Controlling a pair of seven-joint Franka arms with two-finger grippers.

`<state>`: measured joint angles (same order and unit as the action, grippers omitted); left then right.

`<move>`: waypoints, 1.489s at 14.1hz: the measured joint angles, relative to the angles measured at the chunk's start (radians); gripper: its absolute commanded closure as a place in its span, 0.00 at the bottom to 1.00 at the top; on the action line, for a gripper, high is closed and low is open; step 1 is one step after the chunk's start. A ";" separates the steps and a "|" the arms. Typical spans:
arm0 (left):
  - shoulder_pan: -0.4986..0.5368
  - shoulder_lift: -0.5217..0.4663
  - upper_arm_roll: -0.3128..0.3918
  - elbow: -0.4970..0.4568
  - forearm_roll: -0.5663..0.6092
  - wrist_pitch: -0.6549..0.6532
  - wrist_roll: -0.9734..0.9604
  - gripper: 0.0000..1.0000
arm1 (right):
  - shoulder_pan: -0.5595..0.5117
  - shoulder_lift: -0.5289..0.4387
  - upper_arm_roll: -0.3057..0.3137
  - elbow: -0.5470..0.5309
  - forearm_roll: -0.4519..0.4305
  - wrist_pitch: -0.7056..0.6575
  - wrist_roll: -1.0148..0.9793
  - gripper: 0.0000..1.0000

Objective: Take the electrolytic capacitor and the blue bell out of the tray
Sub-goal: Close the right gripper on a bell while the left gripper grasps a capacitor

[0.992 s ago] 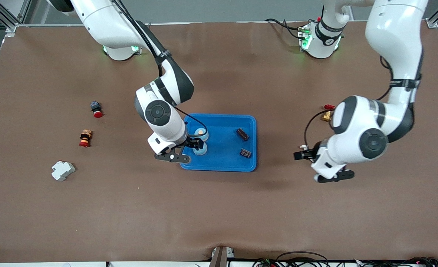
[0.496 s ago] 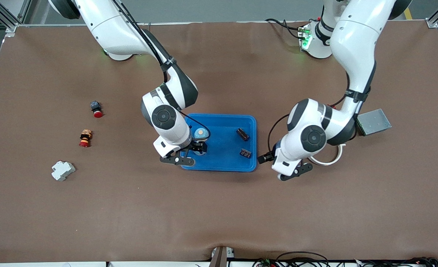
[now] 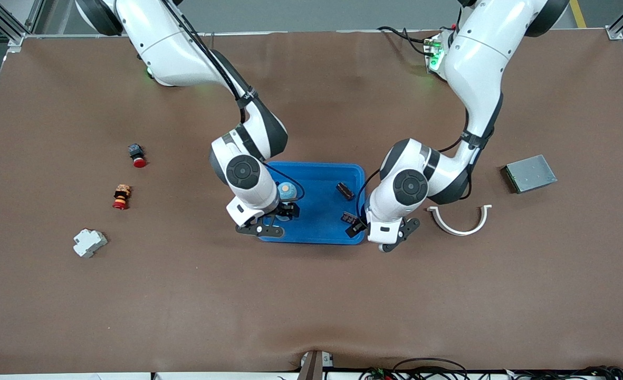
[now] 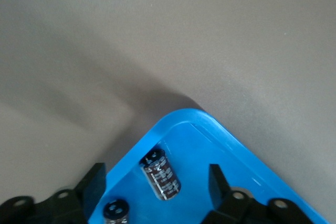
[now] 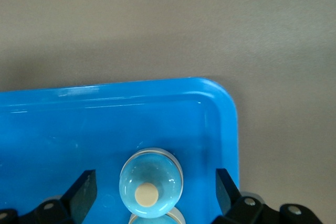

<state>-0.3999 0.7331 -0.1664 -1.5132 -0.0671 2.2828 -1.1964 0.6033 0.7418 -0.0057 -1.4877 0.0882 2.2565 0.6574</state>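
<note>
Front view: right pincer above the tray at the right arm's end, left pincer over its corner at the left arm's end. Left wrist view: fingers apart, straddling the electrolytic capacitor lying in the tray; centre, then close across the barrel. Right wrist view: fingers apart around the blue bell in the tray; drop lower, squeeze below the dome.
</note>
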 measured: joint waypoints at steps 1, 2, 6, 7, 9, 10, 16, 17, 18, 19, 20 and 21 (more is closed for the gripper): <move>-0.006 0.010 0.000 0.000 0.000 0.010 -0.026 0.24 | 0.002 0.007 0.000 0.004 0.000 0.001 0.000 0.00; -0.012 0.018 0.000 0.002 0.000 0.015 -0.043 0.25 | 0.004 0.014 0.000 0.007 0.000 0.003 0.000 0.00; -0.047 0.047 0.015 0.009 0.000 0.030 -0.103 0.28 | 0.008 0.039 0.000 0.014 0.000 0.011 0.000 0.00; -0.054 0.054 0.018 0.012 0.000 0.033 -0.112 0.29 | 0.009 0.043 0.000 0.014 0.000 0.012 0.000 0.00; -0.067 0.066 0.022 0.020 0.002 0.035 -0.122 0.30 | 0.012 0.052 0.000 0.015 0.000 0.012 0.000 0.00; -0.073 0.070 0.025 0.023 0.002 0.036 -0.128 0.32 | 0.014 0.056 0.000 0.015 0.000 0.012 0.000 0.00; -0.082 0.083 0.029 0.026 0.011 0.034 -0.153 0.57 | 0.029 0.083 0.000 0.015 0.000 0.047 0.000 0.00; -0.082 0.085 0.029 0.026 0.012 0.034 -0.155 0.69 | 0.030 0.087 0.000 0.015 -0.001 0.050 0.000 0.00; -0.082 0.087 0.030 0.026 0.012 0.034 -0.155 0.79 | 0.030 0.089 0.000 0.015 -0.001 0.052 0.000 0.17; -0.082 0.088 0.030 0.026 0.012 0.034 -0.155 0.94 | 0.030 0.089 0.000 0.015 -0.001 0.052 0.000 0.35; -0.082 0.088 0.030 0.027 0.013 0.032 -0.155 1.00 | 0.030 0.089 0.000 0.015 -0.001 0.052 0.000 0.54; -0.083 0.088 0.030 0.029 0.013 0.023 -0.155 1.00 | 0.030 0.089 -0.001 0.016 -0.001 0.052 0.000 0.71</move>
<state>-0.4829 0.8211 -0.1369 -1.4839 -0.0539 2.3056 -1.3516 0.6332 0.8312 -0.0063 -1.4720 0.0871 2.3086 0.6570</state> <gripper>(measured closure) 0.661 0.189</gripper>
